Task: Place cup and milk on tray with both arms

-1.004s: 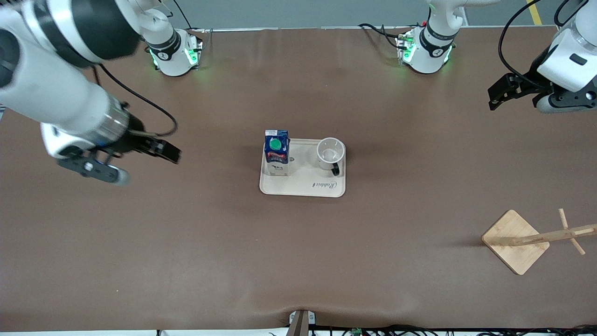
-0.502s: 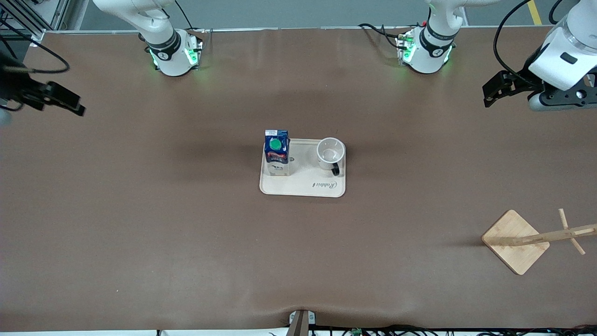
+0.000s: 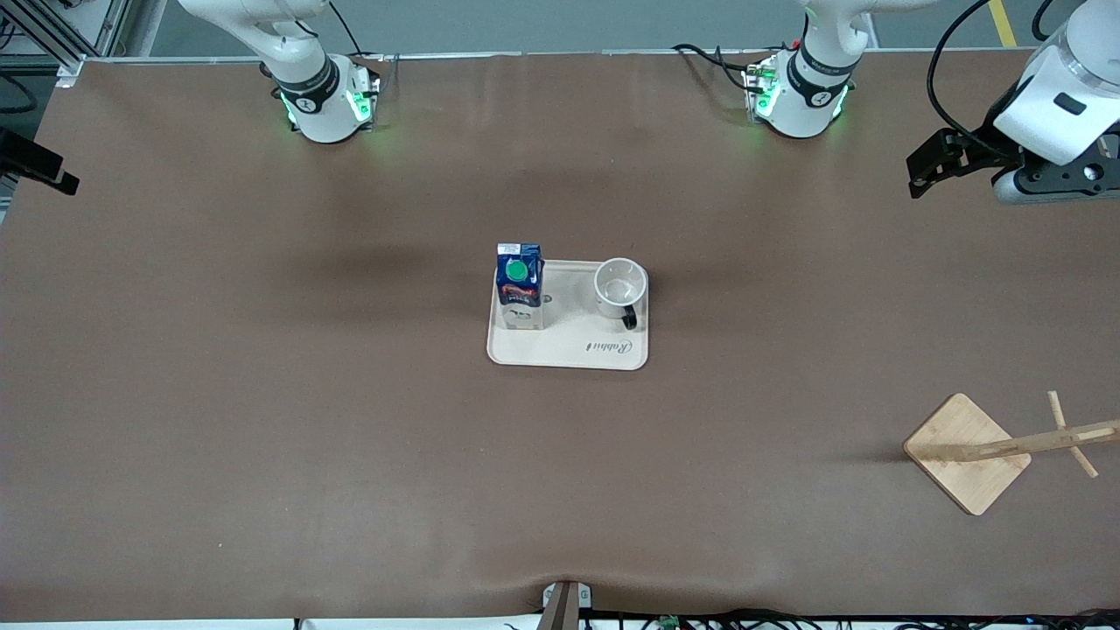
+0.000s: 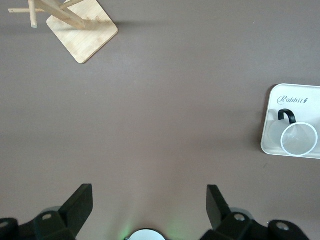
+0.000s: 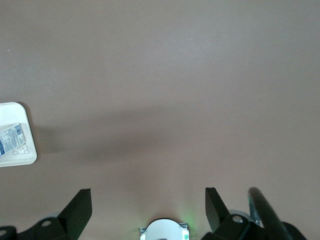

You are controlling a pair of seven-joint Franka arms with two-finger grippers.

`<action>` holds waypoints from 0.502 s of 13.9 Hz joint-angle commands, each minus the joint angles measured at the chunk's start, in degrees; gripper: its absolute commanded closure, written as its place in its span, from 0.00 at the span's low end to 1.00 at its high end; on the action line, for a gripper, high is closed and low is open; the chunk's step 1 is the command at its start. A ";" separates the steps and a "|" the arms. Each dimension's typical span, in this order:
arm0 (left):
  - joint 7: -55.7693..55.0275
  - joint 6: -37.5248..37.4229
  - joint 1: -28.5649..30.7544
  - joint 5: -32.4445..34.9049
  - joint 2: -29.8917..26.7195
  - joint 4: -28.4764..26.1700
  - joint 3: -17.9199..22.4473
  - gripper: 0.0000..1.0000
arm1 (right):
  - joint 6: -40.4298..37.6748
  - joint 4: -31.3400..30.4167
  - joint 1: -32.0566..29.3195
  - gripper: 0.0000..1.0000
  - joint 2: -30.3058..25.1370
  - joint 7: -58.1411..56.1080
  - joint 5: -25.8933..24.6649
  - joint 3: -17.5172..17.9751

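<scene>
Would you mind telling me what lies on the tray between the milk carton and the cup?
Only bare tray: the front view shows the milk carton and cup standing apart with nothing between them.

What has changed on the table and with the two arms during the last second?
The right gripper has pulled away from the table's middle toward the right arm's end and is now open over the table's edge. The left gripper, open, stayed nearly still at the left arm's end. Nothing was grasped or released. The milk and the cup stayed upright on the tray; the wooden stand stayed as well.
</scene>
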 commanded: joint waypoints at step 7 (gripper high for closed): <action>0.85 -0.90 0.56 -0.79 -0.27 1.09 0.60 0.00 | 3.32 -1.37 2.03 0.00 -0.55 -1.54 -0.69 1.20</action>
